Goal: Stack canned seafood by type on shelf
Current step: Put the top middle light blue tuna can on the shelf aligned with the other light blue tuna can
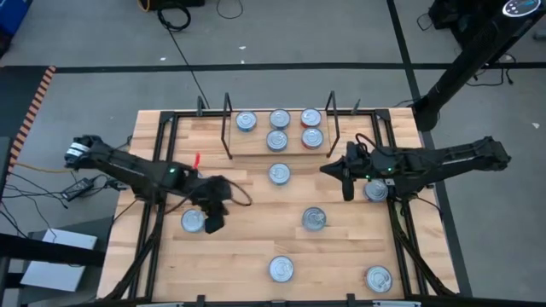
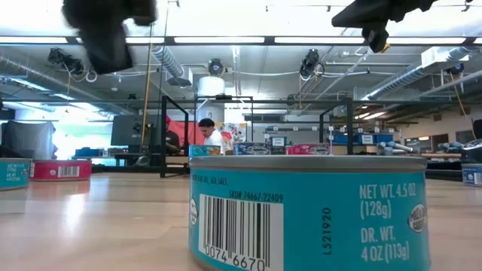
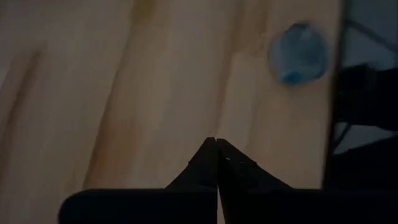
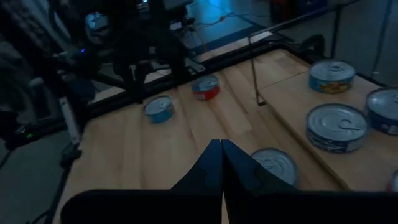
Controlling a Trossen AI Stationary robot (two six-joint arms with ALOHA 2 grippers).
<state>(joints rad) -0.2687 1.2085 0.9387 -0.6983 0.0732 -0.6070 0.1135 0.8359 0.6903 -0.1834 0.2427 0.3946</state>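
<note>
Fingers of both grippers are pressed together, nothing held. Five tins (image 1: 278,130) are grouped on the shelf (image 1: 256,147), six scattered over the table (image 1: 247,247). Left gripper (image 1: 213,223) is hovered beside a stray tin (image 1: 193,221), right gripper (image 1: 346,191) near another (image 1: 375,190), probably for pickup.

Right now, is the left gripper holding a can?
No. The left gripper is shut on nothing above bare wood, apart from the blue can.

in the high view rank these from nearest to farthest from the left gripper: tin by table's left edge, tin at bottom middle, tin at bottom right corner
From the shut left gripper:
1. Left-edge tin, right beside it.
2. Bottom-middle tin, toward the near edge.
3. Bottom-right tin, across the table.
</note>
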